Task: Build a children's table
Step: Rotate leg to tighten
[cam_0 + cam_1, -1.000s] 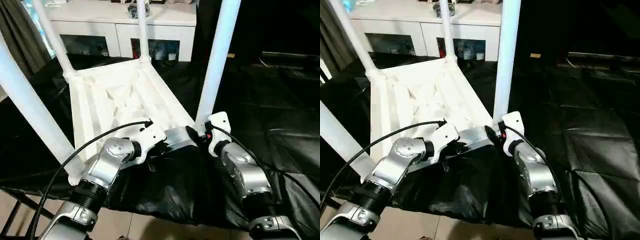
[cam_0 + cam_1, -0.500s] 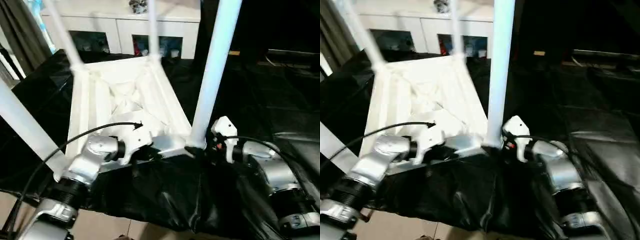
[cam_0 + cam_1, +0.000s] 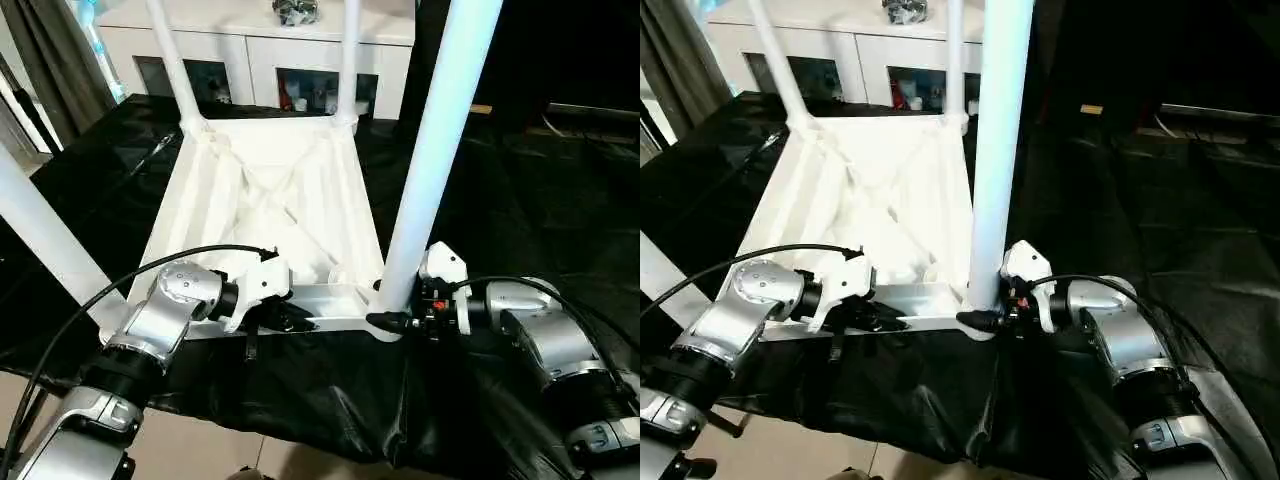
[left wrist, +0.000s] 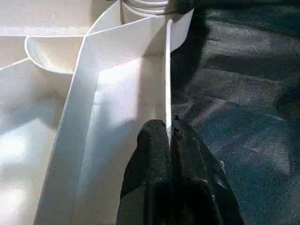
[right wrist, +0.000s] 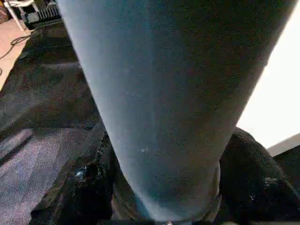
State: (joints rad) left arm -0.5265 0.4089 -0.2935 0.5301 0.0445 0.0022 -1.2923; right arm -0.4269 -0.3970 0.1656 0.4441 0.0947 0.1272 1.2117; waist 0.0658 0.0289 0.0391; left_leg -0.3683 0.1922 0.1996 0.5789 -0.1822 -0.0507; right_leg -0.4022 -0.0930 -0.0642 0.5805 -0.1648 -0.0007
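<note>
Black sheeting (image 3: 520, 190) covers the worktop, and behind it stands a white cabinet (image 3: 260, 50) with glass doors. On the sheeting lies the white tabletop (image 3: 270, 210), upside down with its ribbed underside facing up. Four white legs rise from its corner sockets: the near right leg (image 3: 425, 170), the near left leg (image 3: 45, 240), the far left leg (image 3: 170, 60) and the far right leg (image 3: 348, 55).

The left gripper (image 4: 169, 136) is at the near edge of the tabletop, between the two near legs. Its two black fingers (image 4: 152, 140) are pressed together on the thin upright rim wall, one on each side of it, as the left wrist view shows.

The right gripper (image 3: 392, 320) is at the near right corner, low on the near right leg just above its socket. In the right wrist view its fingers (image 5: 84, 183) sit on either side of the leg's base, clamped around it.

Silver forearms reach in from the near edge, with black cables (image 3: 150, 265) looping over the left one.
</note>
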